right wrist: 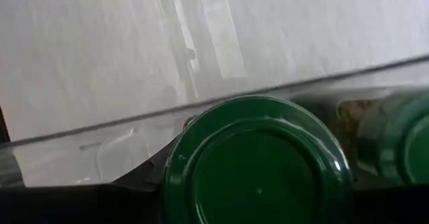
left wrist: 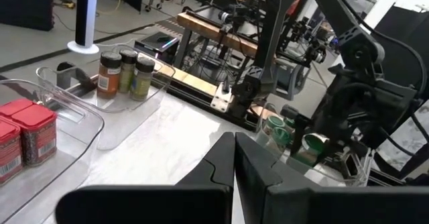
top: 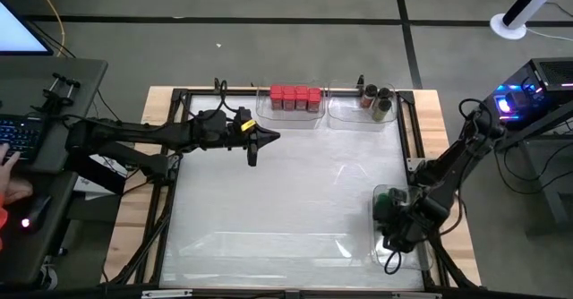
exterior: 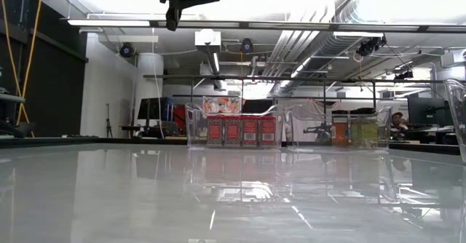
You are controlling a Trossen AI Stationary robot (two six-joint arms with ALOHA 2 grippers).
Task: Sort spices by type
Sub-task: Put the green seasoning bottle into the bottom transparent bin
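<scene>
R gripper clamped on green-cap jar inside clear bin; another green cap beside it. L gripper shut, empty, hovering w/ red-cap jars just beyond.

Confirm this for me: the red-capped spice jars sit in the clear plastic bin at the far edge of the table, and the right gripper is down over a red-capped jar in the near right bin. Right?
Not quite. The right gripper is over a green round-capped jar, not a red one, as the right wrist view shows. The rest holds: the red-capped spice jars sit in the clear plastic bin at the far edge of the table.
</scene>
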